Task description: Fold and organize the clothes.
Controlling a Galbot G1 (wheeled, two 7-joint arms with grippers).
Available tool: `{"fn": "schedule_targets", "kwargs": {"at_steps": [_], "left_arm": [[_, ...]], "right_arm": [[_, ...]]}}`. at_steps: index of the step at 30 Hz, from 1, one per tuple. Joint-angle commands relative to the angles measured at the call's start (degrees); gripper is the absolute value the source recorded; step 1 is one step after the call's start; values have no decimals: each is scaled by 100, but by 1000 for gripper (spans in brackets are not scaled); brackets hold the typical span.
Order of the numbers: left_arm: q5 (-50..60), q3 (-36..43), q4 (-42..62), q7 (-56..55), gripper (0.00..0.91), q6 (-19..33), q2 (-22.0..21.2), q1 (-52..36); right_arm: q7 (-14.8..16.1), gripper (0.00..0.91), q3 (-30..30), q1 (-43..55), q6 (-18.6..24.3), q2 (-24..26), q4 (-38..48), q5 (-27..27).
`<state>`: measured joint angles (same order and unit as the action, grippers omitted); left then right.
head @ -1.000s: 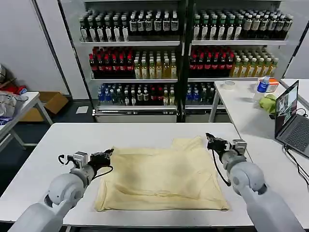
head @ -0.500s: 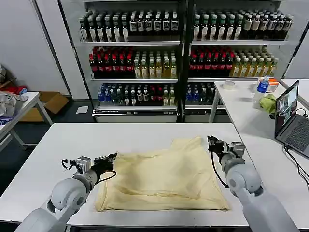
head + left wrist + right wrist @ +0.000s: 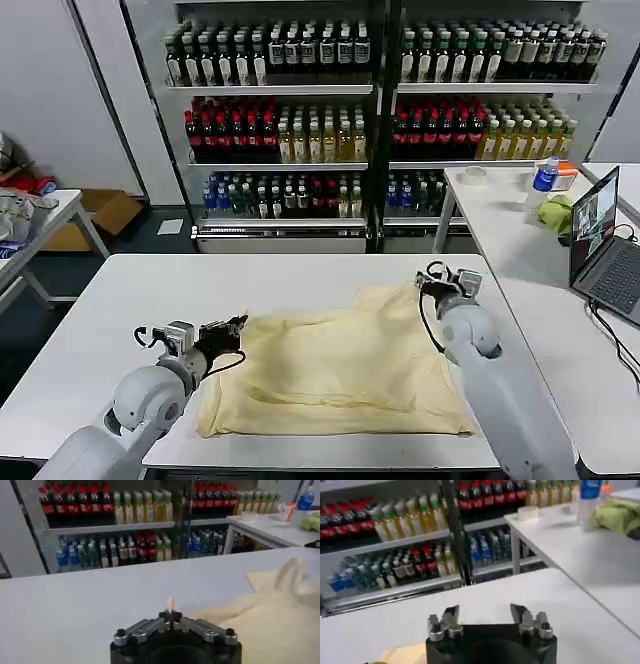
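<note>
The right tool (image 3: 428,286), jaws spread and empty, had advanced onto the T-shirt (image 3: 340,365)'s far corner; the left tool (image 3: 232,331) stayed pinched on its edge, readying a fold.

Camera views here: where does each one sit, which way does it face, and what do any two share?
Head view: high on the robot, looking down at the white table, T-shirt, both arms.
Left wrist view: behind the left gripper, shut on the T-shirt edge, facing the drink shelves.
Right wrist view: behind the open right gripper, facing shelves.
Shared: shelves, table.
</note>
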<state>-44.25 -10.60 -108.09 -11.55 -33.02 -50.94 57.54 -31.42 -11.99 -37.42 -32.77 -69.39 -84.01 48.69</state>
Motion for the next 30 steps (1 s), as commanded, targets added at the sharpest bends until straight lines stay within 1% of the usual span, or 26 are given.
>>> {"fn": "schedule_targets", "kwargs": {"at_steps": [1,3,4,10,13,14,15,16,17,21,22,30], "left_arm": [[-5,14,18,16,10,0,6,-26],[-7,14,15,25,20,1,12,-21],[-7,12,14,27,10,1,14,-20],[-23,4,21,33,10,3,19,-30],[-28,4,21,36,10,3,19,-31],[-30,5,19,36,10,3,20,-32],[-32,5,19,37,20,3,19,-33],[-33,4,16,38,10,3,20,-31],[-34,5,14,38,10,3,20,-29],[-36,2,2,45,20,3,23,-15],[-39,1,0,48,10,2,27,-13],[-58,-18,-2,58,20,9,50,-12]], "right_arm": [[-411,907,104,525,-32,-562,843,557],[-518,907,98,548,-34,-614,857,724],[-560,907,95,553,-34,-628,866,785],[-726,907,88,587,-37,-720,915,1109],[-781,776,74,635,-34,-777,982,1200],[-797,655,62,649,-33,-789,1015,1219],[-814,343,52,662,-31,-809,1041,1231],[-835,262,46,665,-29,-817,1056,1231],[-838,151,44,667,-29,-819,1064,1230],[-868,0,33,674,-6,-828,1068,1239],[-880,0,29,680,-3,-831,1071,1254],[-883,0,25,678,27,-813,1038,1246]]}}
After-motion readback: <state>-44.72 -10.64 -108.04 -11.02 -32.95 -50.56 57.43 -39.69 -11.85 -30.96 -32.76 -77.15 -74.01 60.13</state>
